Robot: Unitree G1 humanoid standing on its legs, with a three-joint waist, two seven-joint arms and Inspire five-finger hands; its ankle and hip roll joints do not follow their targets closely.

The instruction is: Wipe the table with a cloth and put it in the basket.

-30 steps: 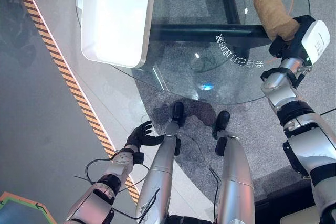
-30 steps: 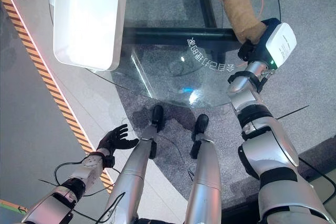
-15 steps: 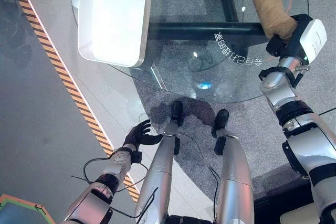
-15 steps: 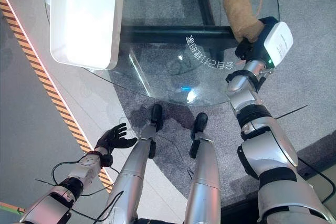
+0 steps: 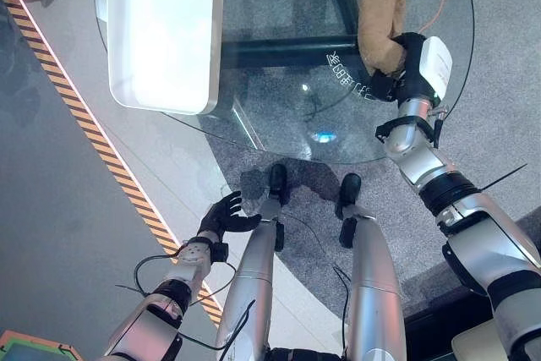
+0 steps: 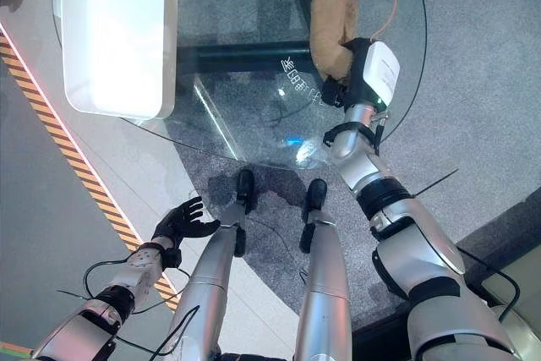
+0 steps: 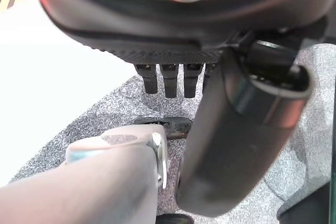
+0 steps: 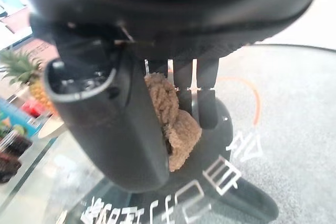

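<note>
Arms: silver-grey segmented shells with black joint bands. Right hand (image 5: pixel 397 73): dark, with white rectangular wrist housing. Left hand (image 5: pixel 224 216): dark, black wrist cuff, ribbed black edge and cylindrical dark thumb in the wrist view.

Round glass table (image 5: pixel 279 116), white tray (image 5: pixel 161 31), brown cloth (image 5: pixel 378 23) on it

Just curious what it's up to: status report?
Right robot hand shut on cloth, on glass table. Left robot hand open, low beside legs. Nothing in the cloth's way.
</note>
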